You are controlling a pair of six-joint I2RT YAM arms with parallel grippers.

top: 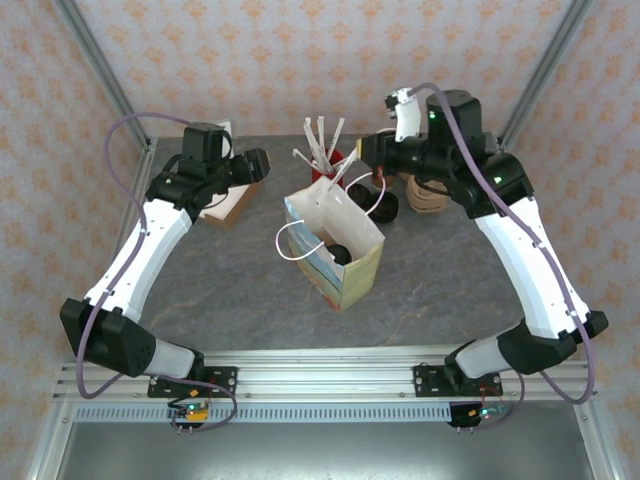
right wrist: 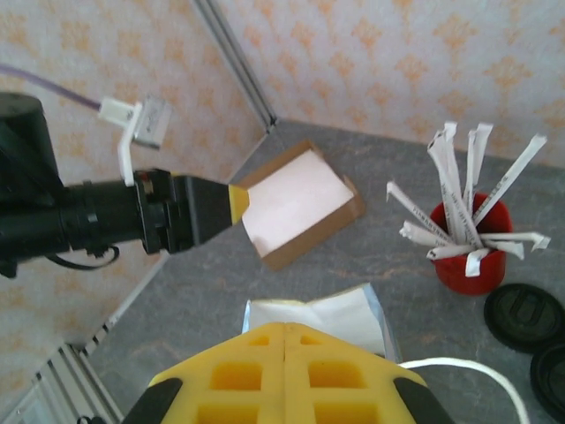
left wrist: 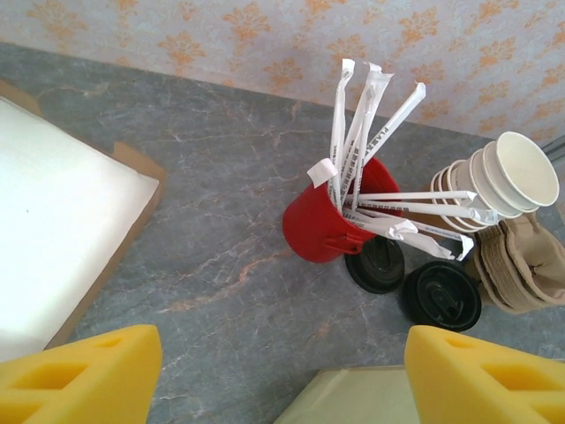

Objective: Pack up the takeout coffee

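Note:
A white and tan paper bag (top: 340, 262) stands open at the table's middle. Inside it shows a round black lid, the top of the takeout coffee (top: 341, 253); its cup body is hidden by the bag walls. My left gripper (top: 260, 166) hovers left of the bag near the back, and in the left wrist view its yellow fingers (left wrist: 84, 371) stand wide apart and open with nothing between them; its midpoint (left wrist: 282, 380) lies left of the bag's rim (left wrist: 353, 402). My right gripper (top: 363, 150) hangs behind the bag, its yellow pads (right wrist: 284, 353) pressed together on a white straw.
A red cup of white straws (top: 331, 160) stands behind the bag. Two loose black lids (left wrist: 375, 263) (left wrist: 443, 294) lie beside it, then a stack of lidless cream cups (left wrist: 494, 181) and brown carriers (left wrist: 523, 269). A cardboard box of white napkins (top: 225, 206) sits at the left.

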